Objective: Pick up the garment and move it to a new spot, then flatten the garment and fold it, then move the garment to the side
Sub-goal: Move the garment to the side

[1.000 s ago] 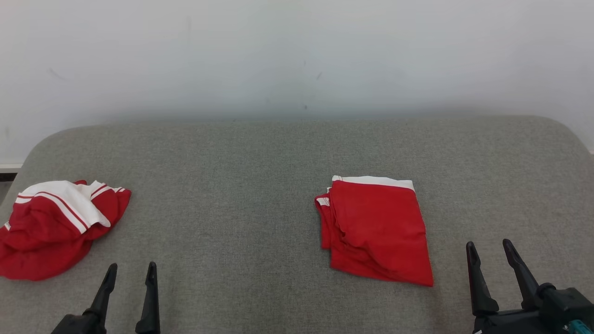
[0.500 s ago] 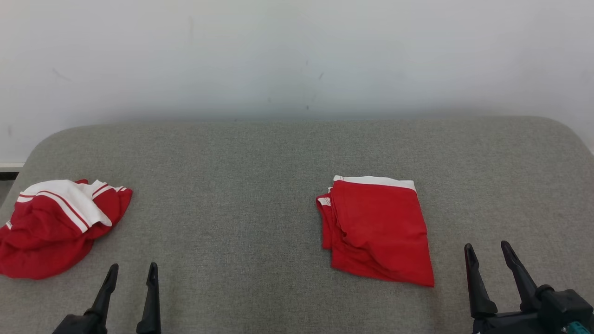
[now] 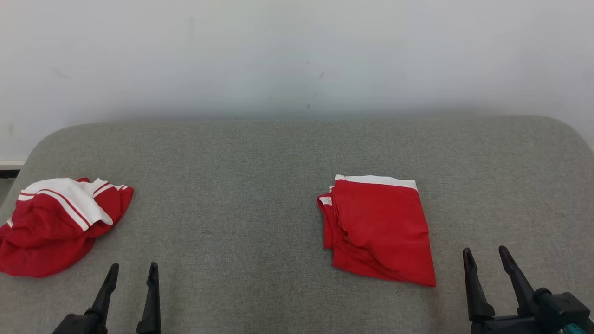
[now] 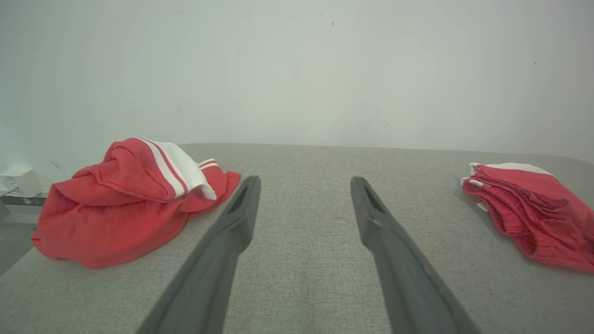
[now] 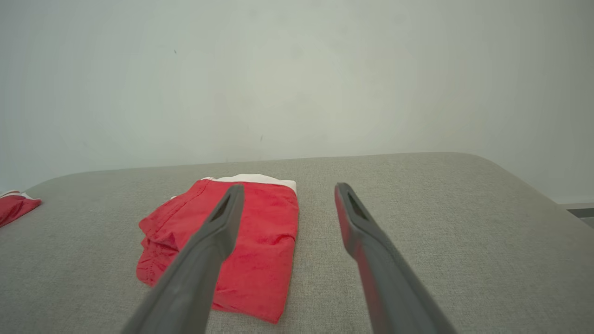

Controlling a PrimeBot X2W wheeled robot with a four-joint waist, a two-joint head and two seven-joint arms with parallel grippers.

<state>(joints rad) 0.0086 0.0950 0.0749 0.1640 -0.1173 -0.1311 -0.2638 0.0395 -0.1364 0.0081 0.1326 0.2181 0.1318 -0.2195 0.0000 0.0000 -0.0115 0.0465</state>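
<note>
Here folded garment (image 3: 378, 227) sits near, fwd-left of R end effector (image 3: 484, 249).

Even soft light; wrist edges perhaps distorted.

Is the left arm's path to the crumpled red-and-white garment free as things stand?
Probably yes. The left gripper is open and empty, the crumpled garment lies just ahead to its left on the grey cushion, and nothing stands between them.
</note>
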